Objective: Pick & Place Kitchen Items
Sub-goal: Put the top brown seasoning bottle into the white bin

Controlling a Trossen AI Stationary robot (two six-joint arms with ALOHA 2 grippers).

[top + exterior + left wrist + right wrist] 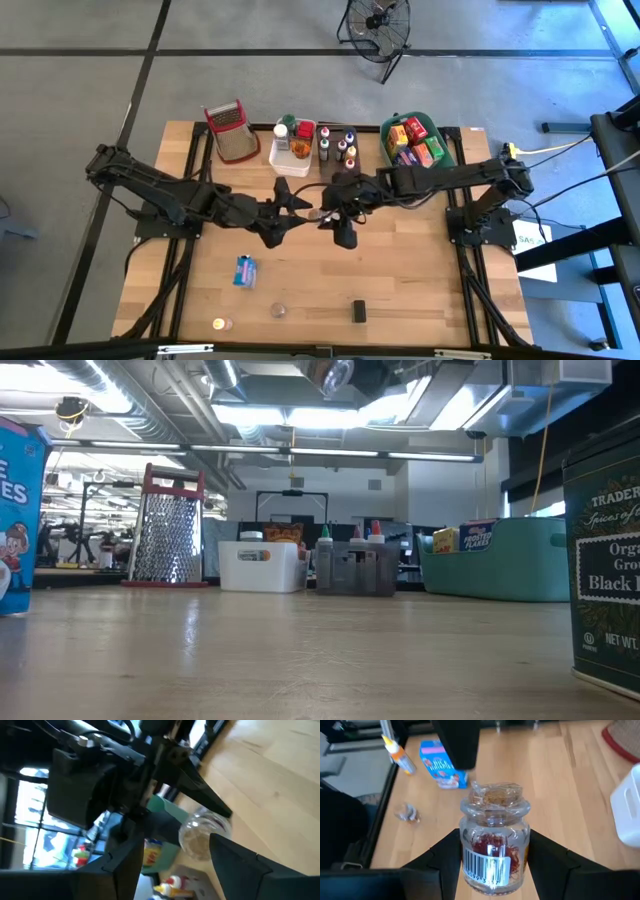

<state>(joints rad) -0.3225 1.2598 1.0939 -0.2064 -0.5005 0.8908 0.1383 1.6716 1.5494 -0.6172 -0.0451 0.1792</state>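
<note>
Both arms reach inward and meet above the table's middle. The right gripper is clamped on a jar. The left gripper faces it, fingers apart.

We see a small clear glass jar of red saffron threads, tilted, with a cork stopper and a barcode label, held above the table's middle. Farther toward the near edge a blue box stands upright, left of a dark tin.

Wooden table — blue box, black tin, bins.
</note>
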